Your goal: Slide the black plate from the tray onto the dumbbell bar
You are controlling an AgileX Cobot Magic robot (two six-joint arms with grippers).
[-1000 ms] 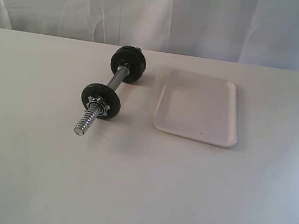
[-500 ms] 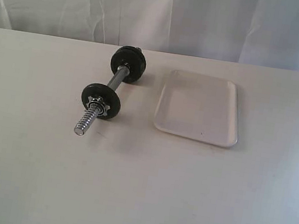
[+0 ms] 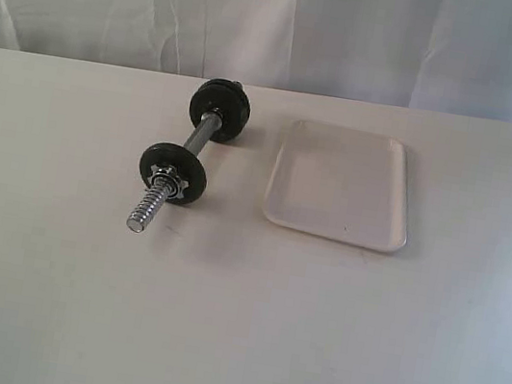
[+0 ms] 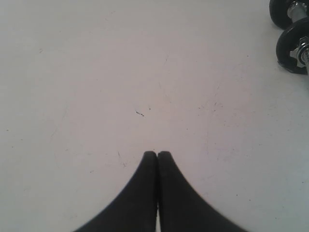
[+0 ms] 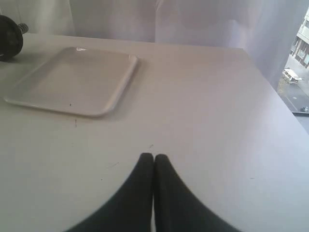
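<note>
Left gripper (image 4: pixel 157 153): fingers pressed together, nothing between them, above the bare table (image 3: pixel 311 337). Right gripper (image 5: pixel 153 156): fingers likewise together, holding nothing, near the tray (image 3: pixel 340 181).

The bar (image 3: pixel 203 135) lies on the table just left of the tray, not touching it. A near plate (image 3: pixel 185 176) sits on the bar behind a silver nut (image 3: pixel 164 179), with bare thread projecting past it. A far plate (image 3: pixel 219 106) sits at the opposite end. Which plate came from the tray cannot be determined.
</note>
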